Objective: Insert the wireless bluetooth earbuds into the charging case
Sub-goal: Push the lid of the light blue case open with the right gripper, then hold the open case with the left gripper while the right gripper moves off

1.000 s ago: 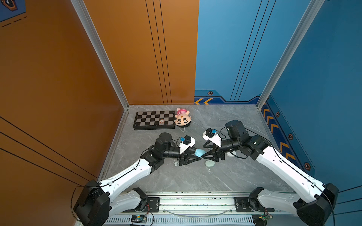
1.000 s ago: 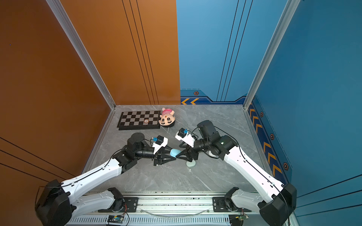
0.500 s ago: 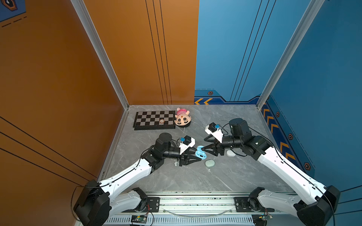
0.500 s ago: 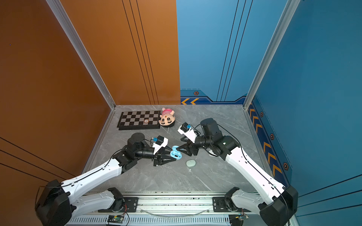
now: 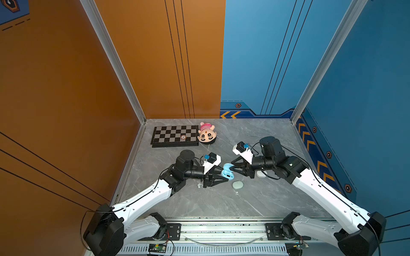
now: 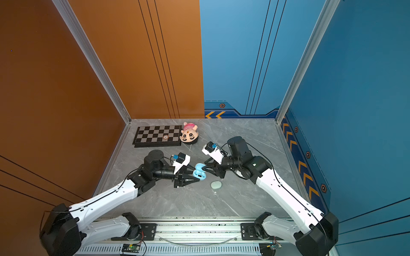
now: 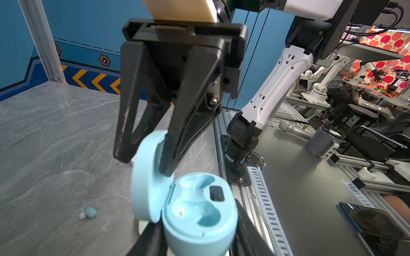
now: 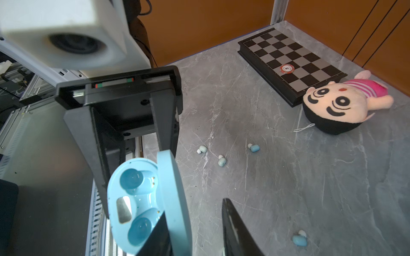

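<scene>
I'm holding the blue case [image 7: 199,223] above the table [image 5: 221,204] with the left gripper [image 5: 224,175], its jaws clamping narrowly on the base, while the lid [image 7: 144,190] is standing hinged up and both sockets are showing empty. My right gripper [image 7: 144,164] is straddling that lid with jaws partly apart, one finger [image 7: 172,155] touching its inner face and the other standing clear behind it. The earbuds [image 8: 221,160] are lying scattered on the table near the case.
</scene>
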You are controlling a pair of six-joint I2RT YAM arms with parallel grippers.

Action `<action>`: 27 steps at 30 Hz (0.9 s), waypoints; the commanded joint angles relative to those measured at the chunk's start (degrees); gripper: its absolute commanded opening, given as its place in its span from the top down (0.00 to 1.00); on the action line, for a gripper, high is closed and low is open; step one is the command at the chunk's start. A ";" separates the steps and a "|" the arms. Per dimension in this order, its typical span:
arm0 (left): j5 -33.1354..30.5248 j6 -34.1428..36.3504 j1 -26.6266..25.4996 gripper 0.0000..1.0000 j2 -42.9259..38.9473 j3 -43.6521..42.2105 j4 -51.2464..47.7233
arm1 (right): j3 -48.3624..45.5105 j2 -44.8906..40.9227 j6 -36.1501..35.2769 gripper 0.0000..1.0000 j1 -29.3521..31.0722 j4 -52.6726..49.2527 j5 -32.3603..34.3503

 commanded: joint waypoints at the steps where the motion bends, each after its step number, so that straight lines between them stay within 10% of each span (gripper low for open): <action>1: 1.64 -0.57 -0.71 1.00 0.00 2.26 0.80 | -0.94 -1.26 -0.52 0.75 -0.12 0.45 0.57; 9: 0.39 -1.95 -0.70 0.97 0.44 2.63 0.78 | -0.72 -2.11 -1.49 0.92 -0.14 0.45 0.95; 16: -3.12 -2.53 -0.47 0.43 -2.18 1.63 0.71 | -0.24 -3.01 -1.96 0.95 -0.16 0.54 2.13; 27: -11.50 8.85 0.78 0.23 -8.89 7.16 -17.33 | 1.50 -3.42 -4.10 0.95 1.66 -1.91 9.01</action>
